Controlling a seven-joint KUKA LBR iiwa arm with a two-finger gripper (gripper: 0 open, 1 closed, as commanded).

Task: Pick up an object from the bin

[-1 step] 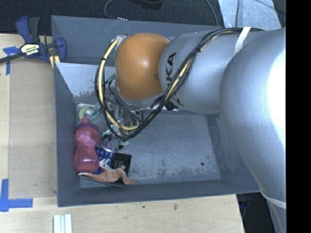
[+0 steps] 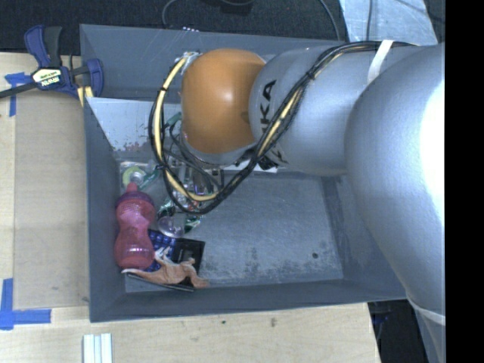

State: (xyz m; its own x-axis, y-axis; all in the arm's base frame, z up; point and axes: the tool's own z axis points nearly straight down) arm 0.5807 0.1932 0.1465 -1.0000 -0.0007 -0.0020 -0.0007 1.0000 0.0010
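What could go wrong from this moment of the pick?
The gripper sits close beside the pink plastic bottle, which lies along the grey metal bin's left wall; it might knock the bottle rather than grasp it. A small black square item and a blue scrap crowd below, so it could catch two things.

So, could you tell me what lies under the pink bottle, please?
A flat brown thing pokes out from beneath the pink bottle at its lower end; whatever else lies under it is covered.
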